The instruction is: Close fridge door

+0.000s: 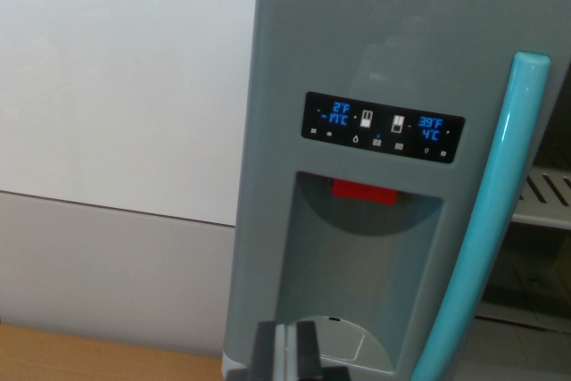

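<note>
wrist view: grey toy fridge door fills the middle, teal handle curving down its right edge. looks light, rigid plastic, so i'd push the flat face or the handle. open compartment behind shows bare shelves. gripper pinched nearly together at bottom, holding nothing.

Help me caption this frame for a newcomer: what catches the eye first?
The black display panel with glowing blue temperature readings, in the middle of the grey fridge door. Next comes the turquoise handle curving down the wrist view's right, then the red tab atop the dispenser recess. The gripper shows at bottom centre.
</note>
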